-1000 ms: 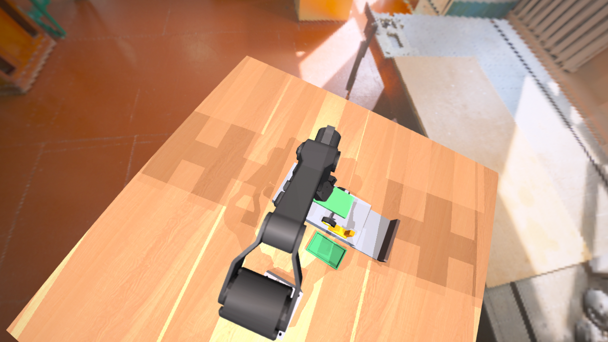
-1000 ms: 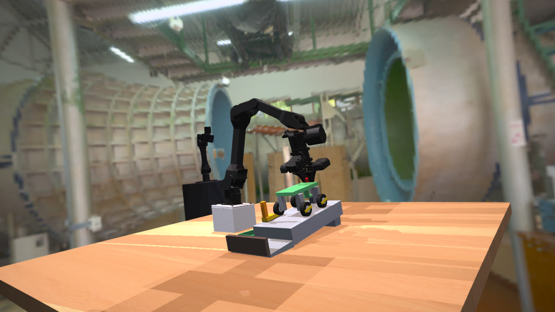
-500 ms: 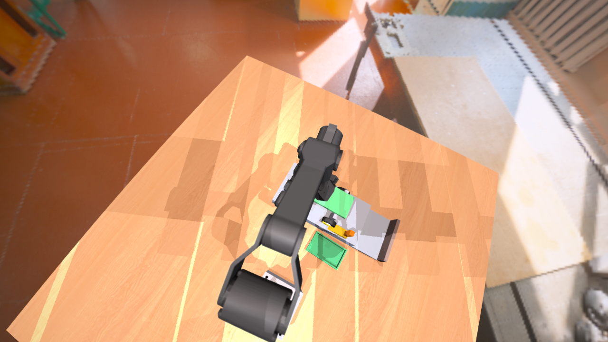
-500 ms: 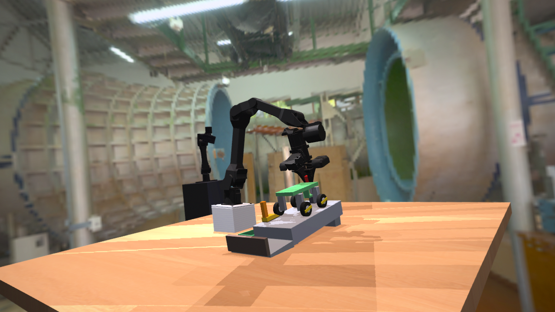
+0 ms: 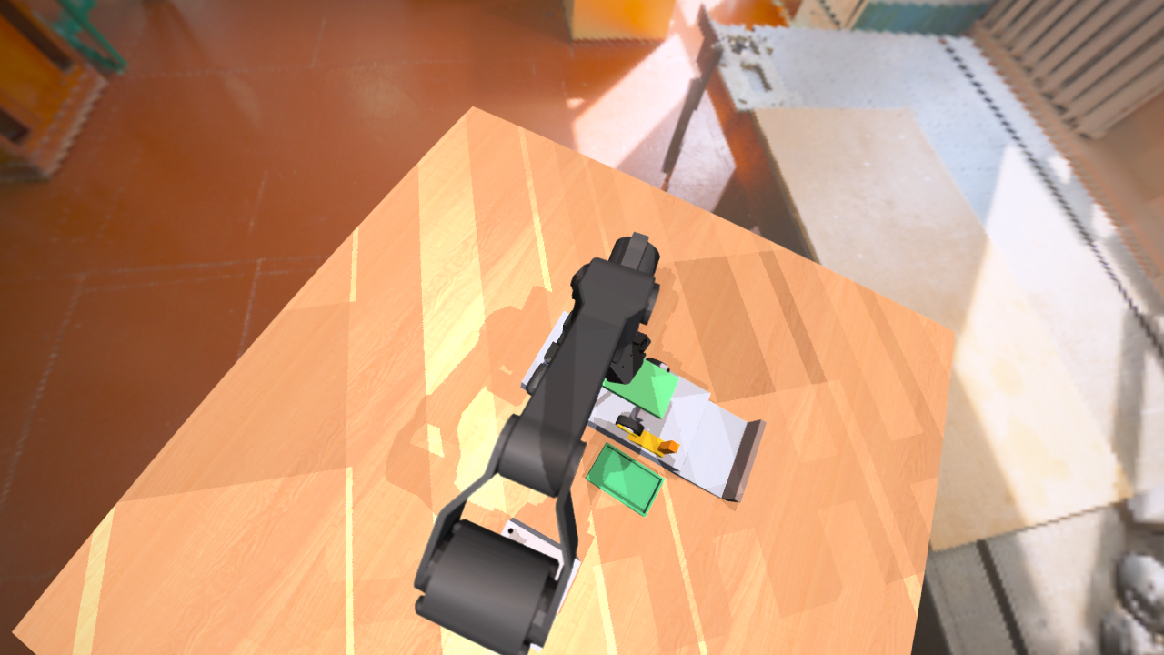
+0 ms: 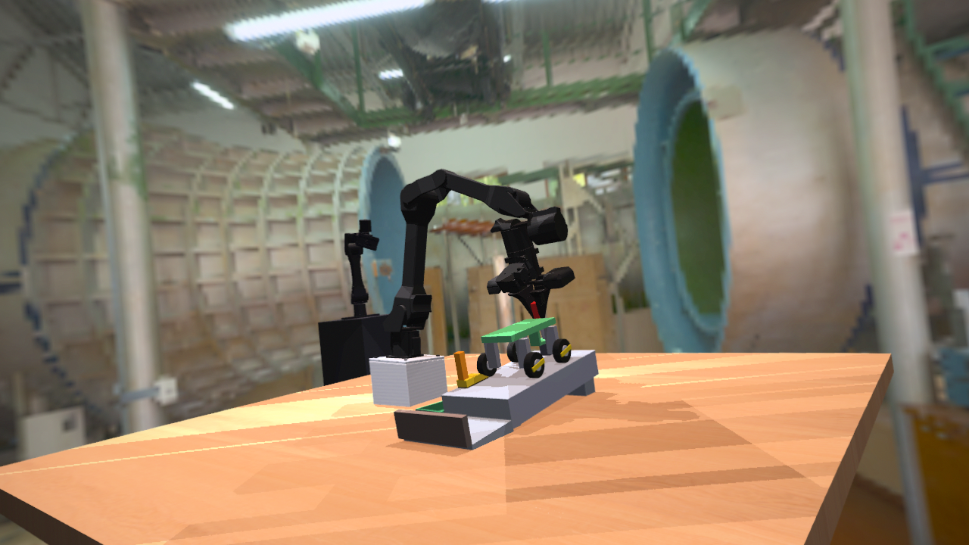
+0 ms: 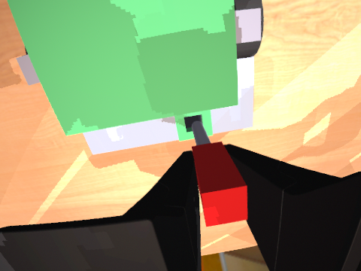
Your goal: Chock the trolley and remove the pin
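My gripper (image 7: 207,156) (image 6: 536,312) is shut on the red head of the stop pin (image 7: 225,206) (image 6: 534,308) at the trolley's uphill end. The pin's grey shaft shows below the head; its lower end overlaps the dark hole in the green bracket (image 7: 181,132), and I cannot tell whether it is still inside. The green-topped trolley (image 5: 653,389) (image 6: 518,330) (image 7: 101,83) stands on the grey ramp (image 5: 706,444) (image 6: 552,393) (image 7: 242,114). The yellow chock (image 5: 644,439) (image 6: 474,381), orange handle upright, lies at the downhill side of a lower wheel and appears to touch it. The green tray (image 5: 616,496) (image 6: 431,408) holds nothing visible.
A dark end wall (image 5: 749,461) (image 6: 431,427) closes the ramp's low end. The tray lies beside the ramp, between it and the arm's white base block (image 6: 408,382). The arm passes over the ramp's uphill part. The wooden table (image 5: 854,423) (image 6: 325,474) carries everything.
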Available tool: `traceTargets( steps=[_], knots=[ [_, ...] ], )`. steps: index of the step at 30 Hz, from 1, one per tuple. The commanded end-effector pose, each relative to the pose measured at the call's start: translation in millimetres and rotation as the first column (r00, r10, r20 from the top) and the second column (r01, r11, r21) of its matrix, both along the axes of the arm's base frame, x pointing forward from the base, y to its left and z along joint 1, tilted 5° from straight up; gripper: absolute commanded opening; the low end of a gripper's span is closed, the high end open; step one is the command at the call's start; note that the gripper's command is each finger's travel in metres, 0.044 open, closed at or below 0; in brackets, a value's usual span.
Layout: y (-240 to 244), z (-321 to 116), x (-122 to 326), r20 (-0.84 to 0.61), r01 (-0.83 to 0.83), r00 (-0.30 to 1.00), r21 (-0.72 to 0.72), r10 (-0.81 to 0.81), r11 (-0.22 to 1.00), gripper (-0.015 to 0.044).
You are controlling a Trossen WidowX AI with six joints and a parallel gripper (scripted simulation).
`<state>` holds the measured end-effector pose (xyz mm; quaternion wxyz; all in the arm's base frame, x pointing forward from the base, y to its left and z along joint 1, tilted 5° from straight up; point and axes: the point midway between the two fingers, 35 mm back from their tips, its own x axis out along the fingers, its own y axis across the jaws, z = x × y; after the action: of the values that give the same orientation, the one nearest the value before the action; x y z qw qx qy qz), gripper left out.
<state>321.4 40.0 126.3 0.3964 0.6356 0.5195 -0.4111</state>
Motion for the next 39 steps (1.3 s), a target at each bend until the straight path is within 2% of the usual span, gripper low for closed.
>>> traceTargets(
  steps=[1, 15, 33, 39],
  knots=[
    [0.4, 5.2, 0.2, 0.007, -0.004, 1.000, 0.005, 0.004, 1.000, 0.0000],
    [1.8, 13.8, 0.7, 0.007, -0.004, 1.000, 0.005, 0.004, 1.000, 0.0000],
    [30.3, 20.1, 4.3, 0.007, -0.004, 1.000, 0.008, 0.004, 1.000, 0.0000],
    [31.7, 17.7, -10.5, 0.006, -0.004, 1.000, 0.008, 0.004, 1.000, 0.0000]
  ],
)
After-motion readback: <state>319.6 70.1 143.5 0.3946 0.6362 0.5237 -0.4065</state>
